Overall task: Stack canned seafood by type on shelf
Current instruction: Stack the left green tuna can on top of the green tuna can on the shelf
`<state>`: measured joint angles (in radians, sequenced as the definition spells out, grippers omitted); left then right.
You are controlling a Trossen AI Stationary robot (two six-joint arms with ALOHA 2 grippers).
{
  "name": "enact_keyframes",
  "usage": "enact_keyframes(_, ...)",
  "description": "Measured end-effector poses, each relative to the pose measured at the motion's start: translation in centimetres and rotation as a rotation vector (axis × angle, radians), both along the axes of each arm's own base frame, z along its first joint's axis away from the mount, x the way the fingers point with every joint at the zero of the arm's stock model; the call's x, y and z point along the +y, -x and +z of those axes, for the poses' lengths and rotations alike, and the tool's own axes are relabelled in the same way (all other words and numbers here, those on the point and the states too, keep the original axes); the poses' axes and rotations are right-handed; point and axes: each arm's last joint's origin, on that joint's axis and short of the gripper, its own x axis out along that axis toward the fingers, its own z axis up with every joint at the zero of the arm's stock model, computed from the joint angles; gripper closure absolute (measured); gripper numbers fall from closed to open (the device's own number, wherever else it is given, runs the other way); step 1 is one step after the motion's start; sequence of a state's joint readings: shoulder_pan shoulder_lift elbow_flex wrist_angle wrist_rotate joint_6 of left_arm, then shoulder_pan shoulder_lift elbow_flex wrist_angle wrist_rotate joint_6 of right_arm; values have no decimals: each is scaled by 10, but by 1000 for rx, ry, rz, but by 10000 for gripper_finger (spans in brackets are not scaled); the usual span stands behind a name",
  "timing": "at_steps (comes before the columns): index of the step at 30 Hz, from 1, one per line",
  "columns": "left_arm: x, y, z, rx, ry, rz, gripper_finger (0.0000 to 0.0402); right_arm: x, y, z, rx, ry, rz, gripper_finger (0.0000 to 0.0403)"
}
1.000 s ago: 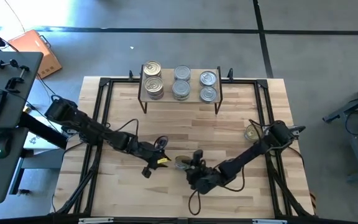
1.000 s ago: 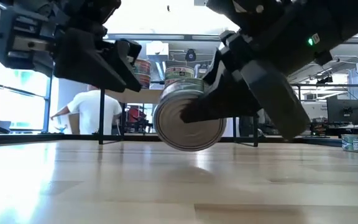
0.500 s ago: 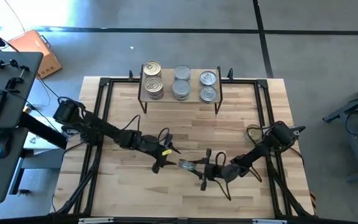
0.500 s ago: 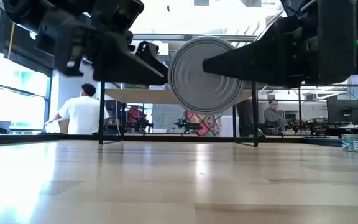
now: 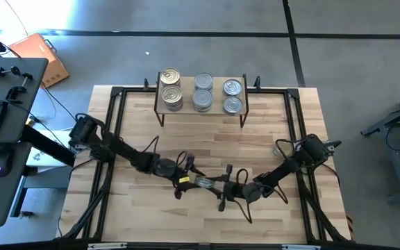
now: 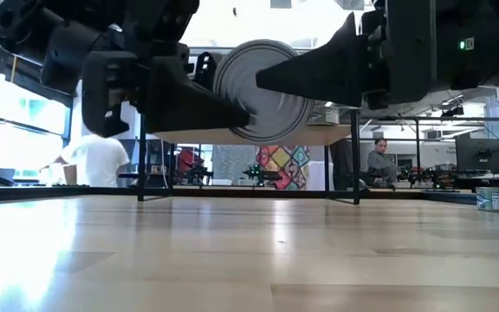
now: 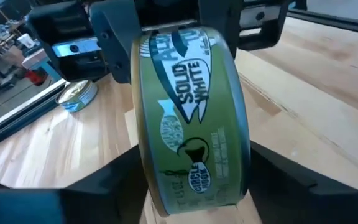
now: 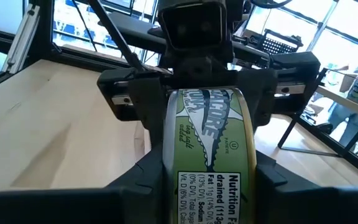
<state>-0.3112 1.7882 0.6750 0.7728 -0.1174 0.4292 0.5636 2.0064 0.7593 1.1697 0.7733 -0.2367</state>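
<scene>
Tin (image 5: pixel 205 182) held in right arm's jaws, left jaws closing around it.

Both arms reach low to table centre, wrists facing each other. Left gripper (image 5: pixel 186 182) and right gripper (image 5: pixel 222 189) meet nose to nose, the right fingers clamped on a raised tin (image 5: pixel 203 183), the left ones closing around it.

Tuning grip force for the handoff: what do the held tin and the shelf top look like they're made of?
The tuna can looks like metal: its flat end is silvery with concentric rings, while a glossy green label, probably paper or print, wraps the side. It is held on edge above the table, with the left tool and right tool both at it. The shelf top looks like light, matte wood on thin black legs, likely metal.
</scene>
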Motion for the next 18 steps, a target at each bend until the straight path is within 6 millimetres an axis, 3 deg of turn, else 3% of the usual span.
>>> enact_keyframes(2, -2, 1, 0, -3, -1, 19, 200, 0, -1, 1, -1, -1, -2, 278)
enact_keyframes(6, -7, 3, 0, -2, -14, 32, 284, 1, -3, 2, 2, 2, -10, 228)
enact_keyframes(9, -9, 5, -2, 18, -41, 70, 285, 2, -1, 5, 6, 16, -4, 203)
enact_keyframes(13, -9, 8, -6, 46, -113, 163, 285, 7, -3, 19, 60, 78, -27, 201)
enact_keyframes(18, -8, 9, -9, 67, -152, 177, 285, 13, -22, 30, 324, 265, -49, 214)
